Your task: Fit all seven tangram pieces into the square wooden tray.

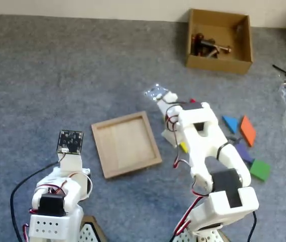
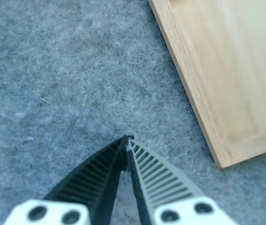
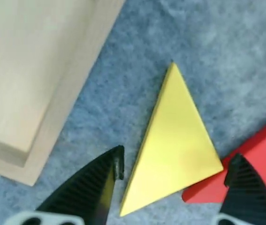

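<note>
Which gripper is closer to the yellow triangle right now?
Right. The right gripper sits open over the yellow triangle, a finger on either side. The left gripper is shut above the carpet, across the wooden tray from the triangle.

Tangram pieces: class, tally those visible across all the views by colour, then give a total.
Yellow triangular tangram piece: 1
Red tangram piece: 1
Blue triangular tangram piece: 1
Orange parallelogram tangram piece: 1
Purple tangram piece: 1
Green square tangram piece: 1
Total: 6

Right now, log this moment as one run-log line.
wooden tray: no pieces in yet | left gripper: shut, beside tray | right gripper: open, straddling yellow triangle | red piece: beside yellow triangle
</note>
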Robot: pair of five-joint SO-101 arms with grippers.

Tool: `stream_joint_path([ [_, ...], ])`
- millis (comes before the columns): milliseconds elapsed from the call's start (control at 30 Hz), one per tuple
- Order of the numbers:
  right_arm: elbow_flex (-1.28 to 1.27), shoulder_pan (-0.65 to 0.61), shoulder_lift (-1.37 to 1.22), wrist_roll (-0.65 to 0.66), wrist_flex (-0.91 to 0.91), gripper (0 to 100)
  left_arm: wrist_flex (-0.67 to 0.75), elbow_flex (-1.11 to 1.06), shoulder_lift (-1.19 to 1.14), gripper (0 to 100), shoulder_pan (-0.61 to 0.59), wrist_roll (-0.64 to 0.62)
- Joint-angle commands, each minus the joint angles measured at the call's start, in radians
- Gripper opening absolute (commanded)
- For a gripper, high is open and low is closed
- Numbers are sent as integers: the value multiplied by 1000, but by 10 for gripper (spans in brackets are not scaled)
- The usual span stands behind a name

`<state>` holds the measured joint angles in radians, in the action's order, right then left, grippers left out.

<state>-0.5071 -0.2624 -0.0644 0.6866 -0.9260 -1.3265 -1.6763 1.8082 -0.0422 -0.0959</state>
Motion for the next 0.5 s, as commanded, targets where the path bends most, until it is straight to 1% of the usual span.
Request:
stream_joint_path([
  [0, 61, 28, -24, 9, -5, 328, 2, -19, 7, 5, 15, -8],
  [133, 62, 41, -84, 6, -8, 328, 2, -19, 7, 5, 15, -8],
  [233, 54, 39, -71, 0, -12, 328, 2, -19, 7, 5, 15, -8],
  [333, 54, 36, -45, -68, -12, 328, 2, -19, 7, 5, 15, -8],
  [467, 53, 31, -39, -72, -12, 328, 2, -19, 7, 5, 15, -8],
])
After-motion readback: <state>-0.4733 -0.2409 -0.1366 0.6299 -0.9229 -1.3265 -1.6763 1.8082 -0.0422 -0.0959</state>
